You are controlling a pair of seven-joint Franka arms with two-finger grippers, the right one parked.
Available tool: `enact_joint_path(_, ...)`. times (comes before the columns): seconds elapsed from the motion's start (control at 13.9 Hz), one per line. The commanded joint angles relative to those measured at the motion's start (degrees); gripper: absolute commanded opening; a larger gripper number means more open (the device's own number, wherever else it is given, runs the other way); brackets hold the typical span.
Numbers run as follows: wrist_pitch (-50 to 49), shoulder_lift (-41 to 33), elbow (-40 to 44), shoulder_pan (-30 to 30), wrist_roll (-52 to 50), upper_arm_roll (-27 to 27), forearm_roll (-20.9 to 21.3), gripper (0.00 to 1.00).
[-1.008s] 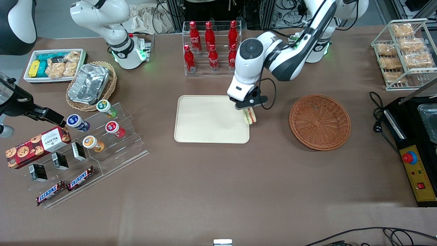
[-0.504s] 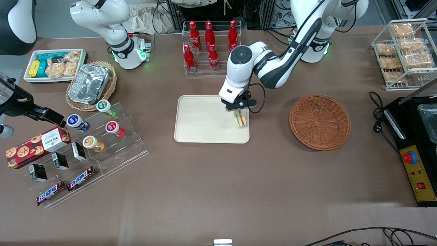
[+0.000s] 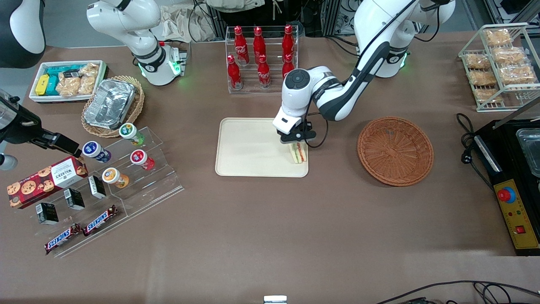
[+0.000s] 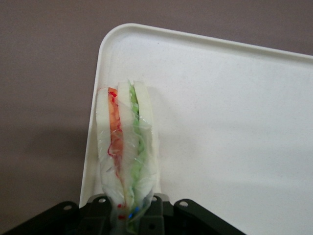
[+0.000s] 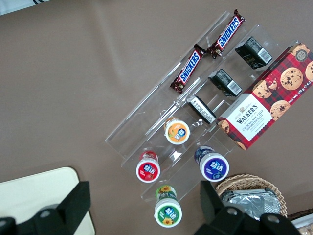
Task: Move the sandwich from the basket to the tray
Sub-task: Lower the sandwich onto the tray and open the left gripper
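Gripper [image 3: 296, 142] clamped on sandwich [image 3: 299, 152], wedge standing on edge at about 3 o'clock of tray [image 3: 253, 147], just inside rim nearest basket [image 3: 395, 150]. Risk on release: toppling over rim onto table, so near the edge. Contact with tray floor unclear; fingertips cut off in wrist view.

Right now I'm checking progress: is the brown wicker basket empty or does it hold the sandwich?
Empty. The basket shows only bare weave; the sandwich is pinched in the claw over the tray.
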Motion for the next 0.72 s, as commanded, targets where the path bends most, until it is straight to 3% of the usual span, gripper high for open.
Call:
enact_joint_path(0.0, 0.9, -0.4, -0.6, 0.1, -1.5, 0.1, 2.2, 0.23)
enact_joint_path(0.14, 0.9, -0.7, -1.6, 0.1, -1.2, 0.4, 3.4, 0.82)
enact_joint_path(0.29, 0.3, -1.4, -1.4, 0.1, -1.1, 0.4, 3.4, 0.93)
enact_joint_path(0.58, -10.2, -4.8, 1.4, 1.5, 1.6, 0.1, 3.2, 0.93)
enact_joint_path(0.65, -12.8, -6.2, 2.0, 2.1, 2.6, 0.1, 2.8, 0.97)
